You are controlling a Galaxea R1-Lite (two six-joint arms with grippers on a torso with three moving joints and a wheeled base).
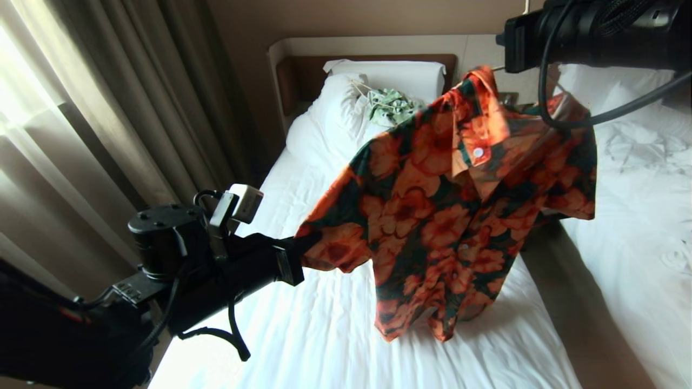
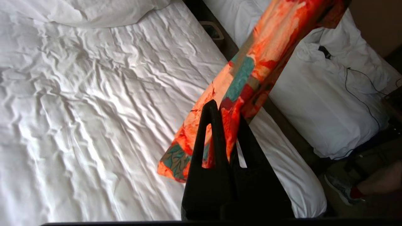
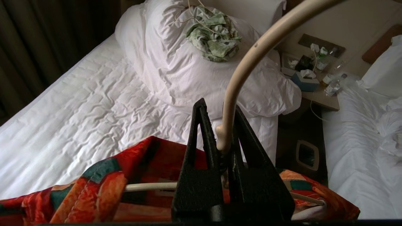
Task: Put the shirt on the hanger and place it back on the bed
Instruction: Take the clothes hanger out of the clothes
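The shirt hangs in mid-air above the bed, draped over the hanger, and both arms are on it. Up top, the right gripper has its fingers pressed tight on the neck of the hanger just under the hook, so the whole garment dangles from that one pinch; in the right wrist view the cream wire runs out sideways under the collar on both sides, which suggests the shoulders are seated. That high hold keeps the hem off the sheet and lets the fabric fall straight.

Down low on the left, the left gripper is clamped on the edge of a sleeve, fingers closed with floral cloth squeezed between them. It draws that sleeve out and away from the body of the shirt, most likely to square the cloth on the hanger's shoulder before the set-down.

Pose-wise: the right arm reaches in from the upper right of the head view, wrist high, fingers pointing roughly level at the hanger. The left arm stretches out roughly level across the bed's near side, fingers aimed at the shirt.

By the pillows lies a green garment, well clear of all this. The hanging looks nearly done; lowering onto the bed remains.
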